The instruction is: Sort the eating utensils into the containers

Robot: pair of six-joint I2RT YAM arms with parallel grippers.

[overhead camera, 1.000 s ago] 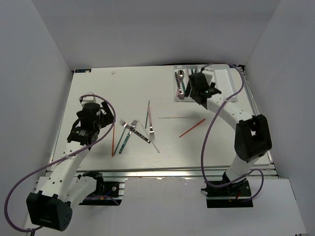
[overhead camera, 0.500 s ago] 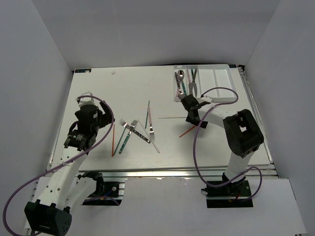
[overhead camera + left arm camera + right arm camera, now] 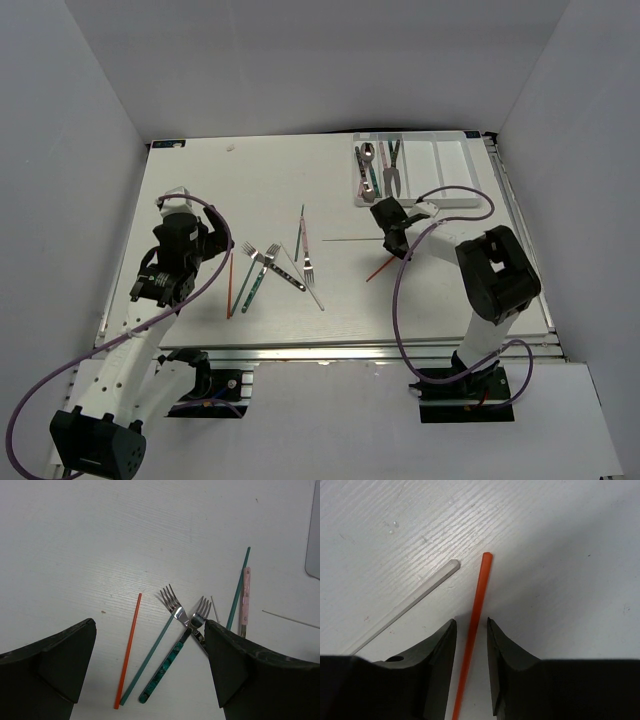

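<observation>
My right gripper (image 3: 394, 243) is down at the table with its jaws narrowly open on either side of an orange-red chopstick (image 3: 479, 595), a small gap on each side (image 3: 471, 622). A pale chopstick (image 3: 415, 600) lies just left of it. The white tray (image 3: 445, 160) at the back right holds a few utensils (image 3: 375, 168) in its left slots. My left gripper (image 3: 150, 630) hangs wide open above two crossed forks (image 3: 182, 617), a teal chopstick (image 3: 150, 660) and another orange chopstick (image 3: 128, 650).
A teal chopstick (image 3: 238, 587) and a pink-handled utensil (image 3: 245, 600) lie side by side mid-table, to the right of the forks. The tray's right slots (image 3: 455, 158) show white. The table's right edge runs close beside the tray.
My right arm came back from over the tray and dropped to the orange-red chopstick, and its jaws have narrowed around it. The left arm shifted slightly and stays wide open.
</observation>
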